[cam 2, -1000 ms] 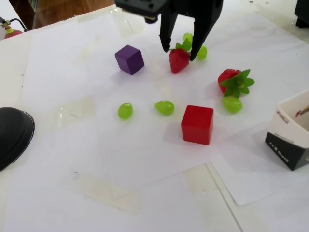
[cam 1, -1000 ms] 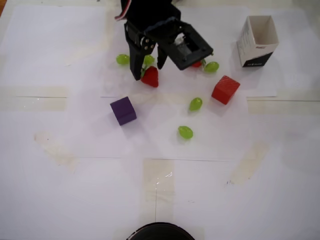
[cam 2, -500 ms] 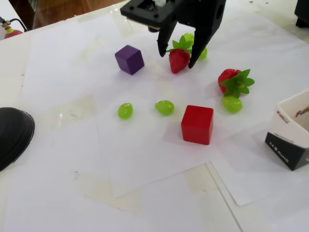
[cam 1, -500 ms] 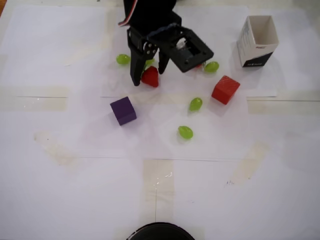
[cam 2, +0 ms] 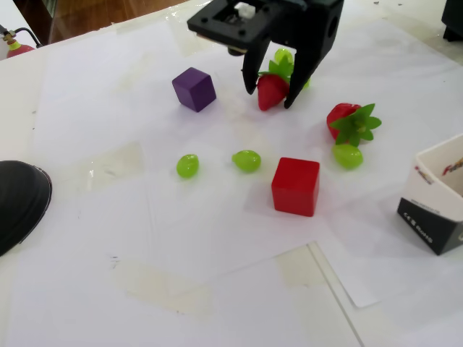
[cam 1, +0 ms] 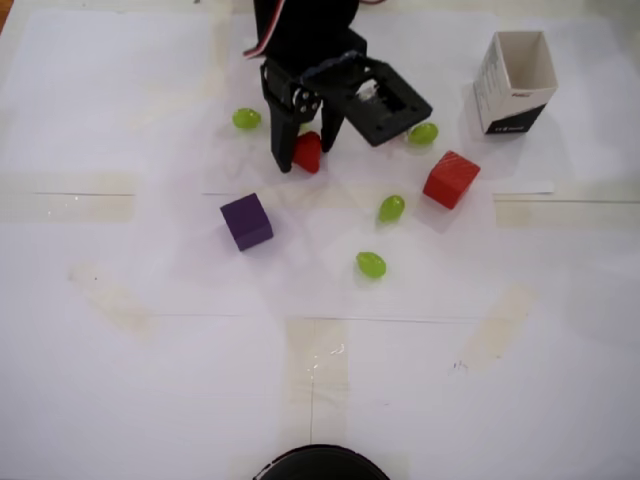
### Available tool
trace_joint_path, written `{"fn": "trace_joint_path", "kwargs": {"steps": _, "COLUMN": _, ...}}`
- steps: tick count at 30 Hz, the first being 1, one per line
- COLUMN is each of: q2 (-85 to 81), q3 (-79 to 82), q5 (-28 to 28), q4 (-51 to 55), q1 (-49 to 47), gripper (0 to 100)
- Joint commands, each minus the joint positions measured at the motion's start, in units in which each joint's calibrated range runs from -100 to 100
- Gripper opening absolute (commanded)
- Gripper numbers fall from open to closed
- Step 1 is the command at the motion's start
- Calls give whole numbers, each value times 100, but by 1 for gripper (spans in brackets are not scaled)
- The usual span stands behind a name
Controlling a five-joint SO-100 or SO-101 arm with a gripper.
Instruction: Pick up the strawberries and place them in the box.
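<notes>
Glossy strawberries [cam 2: 272, 91] (matt paper box [cam 2: 437, 210])

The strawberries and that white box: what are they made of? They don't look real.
The strawberries look like glossy moulded plastic: even red skin with shiny highlights and stiff, bright green leaves. The box looks like thin matte paperboard, open at the top, white with a black printed lower band. Neither material can be confirmed from the pictures alone.

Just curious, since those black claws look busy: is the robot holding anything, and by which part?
The gripper pinches a strawberry by the sides of its red body; the leafy top stays free.
</notes>
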Motion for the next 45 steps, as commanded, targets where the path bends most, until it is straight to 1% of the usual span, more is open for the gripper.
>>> {"fn": "trace_joint_path", "kwargs": {"steps": 1, "q2": -206, "q3": 25, "q5": 20, "q4": -90, "q1": 60, "gripper": 18}}
{"fn": "trace_joint_path", "kwargs": {"steps": 7, "q2": -274, "q3": -84, "q5": 73, "q4": -17, "q1": 60, "gripper": 15}}
{"fn": "trace_joint_path", "kwargs": {"steps": 14, "q2": -335, "q3": -539, "q5": 181, "q4": 425, "q1": 45, "gripper": 15}}
{"fn": "trace_joint_path", "kwargs": {"steps": 26, "q2": -464, "q3": -2094, "q5": 274, "q4": 1740, "q1": -160, "gripper": 15}}
{"fn": "trace_joint_path", "kwargs": {"steps": 35, "q2": -679, "q3": -3603, "q5": -15, "q4": 3284, "q1": -660, "gripper": 14}}
{"fn": "trace_joint_path", "kwargs": {"steps": 45, "q2": -644, "q3": -4366, "q5": -376, "q4": 3815, "q1": -1668, "gripper": 14}}
